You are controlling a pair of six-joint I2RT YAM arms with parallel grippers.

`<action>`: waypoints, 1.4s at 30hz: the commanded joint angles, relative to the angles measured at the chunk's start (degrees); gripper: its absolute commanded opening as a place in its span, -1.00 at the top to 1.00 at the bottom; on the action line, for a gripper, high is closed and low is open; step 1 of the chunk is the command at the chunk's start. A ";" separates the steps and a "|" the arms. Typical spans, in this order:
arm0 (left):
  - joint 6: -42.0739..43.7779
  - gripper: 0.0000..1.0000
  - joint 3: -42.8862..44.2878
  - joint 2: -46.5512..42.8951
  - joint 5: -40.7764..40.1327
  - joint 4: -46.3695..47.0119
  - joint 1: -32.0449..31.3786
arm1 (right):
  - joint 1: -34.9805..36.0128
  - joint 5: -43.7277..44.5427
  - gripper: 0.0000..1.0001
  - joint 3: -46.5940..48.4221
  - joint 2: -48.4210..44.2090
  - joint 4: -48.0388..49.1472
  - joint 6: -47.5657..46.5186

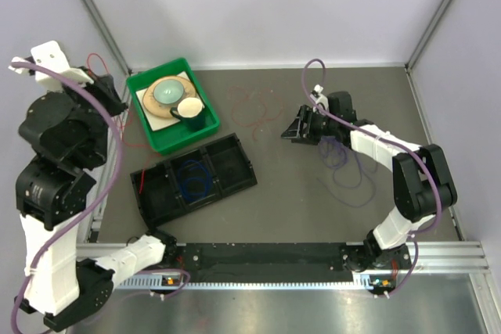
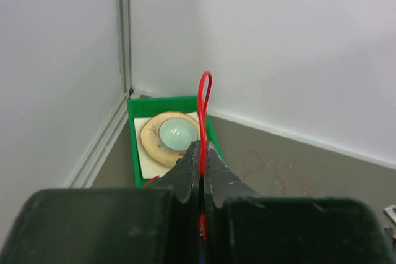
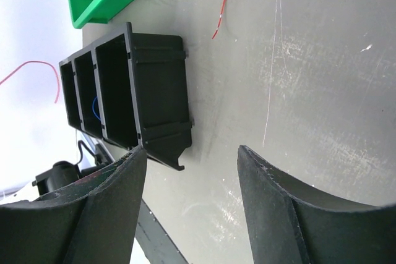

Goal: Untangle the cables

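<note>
My left gripper (image 1: 112, 98) is raised at the far left, beside the green bin. In the left wrist view it (image 2: 202, 151) is shut on a red cable (image 2: 205, 94), whose loop sticks up past the fingertips. A thin reddish cable (image 1: 258, 111) lies in loose loops on the table's middle; the wrist view shows it too (image 2: 272, 171). A purple cable (image 1: 344, 170) sprawls under my right arm. A blue cable (image 1: 192, 179) is coiled in the black tray's middle compartment. My right gripper (image 1: 293, 131) hovers low over the table, open and with nothing in it (image 3: 192, 149).
A black three-compartment tray (image 1: 235, 163) lies slanted left of centre, also in the right wrist view (image 3: 161, 91). A green bin (image 1: 188, 137) at the back left holds a plate, a bowl and a cup. White walls enclose the table. A black rail runs along the near edge.
</note>
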 commanded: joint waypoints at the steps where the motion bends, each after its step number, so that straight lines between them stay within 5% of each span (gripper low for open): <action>1: 1.84 1.00 4.44 1.06 2.82 3.78 -0.03 | 1.12 -0.89 -0.20 2.42 -0.15 2.13 0.15; 12: 2.02 1.00 -1.08 1.06 0.81 4.75 -0.03 | 1.47 -0.71 -0.21 2.16 -0.68 2.13 0.42; 28: -4.31 1.00 -22.01 0.27 -5.52 -2.10 0.67 | 1.56 -1.33 -0.20 0.93 -0.68 2.04 0.24; 42: -5.82 1.00 -25.18 1.86 -2.28 -8.27 11.21 | 1.56 -1.77 -0.20 0.40 -0.15 2.13 0.50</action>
